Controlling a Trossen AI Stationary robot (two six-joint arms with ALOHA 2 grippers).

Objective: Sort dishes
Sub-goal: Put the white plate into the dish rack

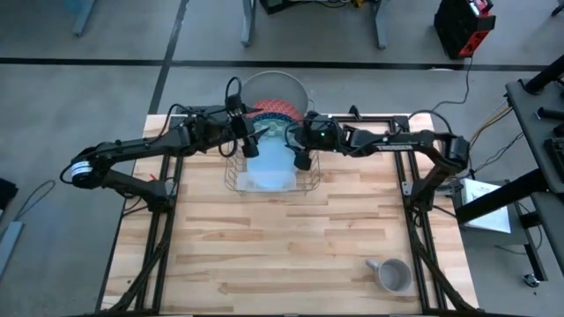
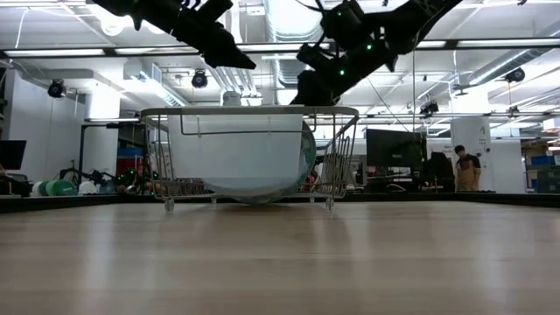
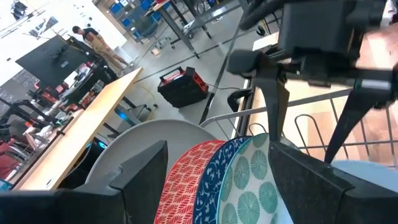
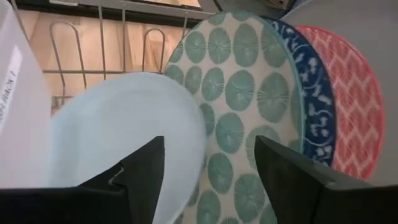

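Bare tabletop [image 2: 280, 262] fronts the rack [image 1: 264, 172], where plates [image 4: 249, 93] stand on edge for easy pinching; left gripper [image 1: 247, 141] and right gripper [image 1: 300, 145] hover above, fingers apart.

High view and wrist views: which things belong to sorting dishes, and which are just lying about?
Job: grey plate, red patterned plate, blue patterned plate, teal patterned plate, light-blue plate, wire dish rack; left gripper and right gripper, jaws open, over the rack.
Lying about: grey mug, white tub.
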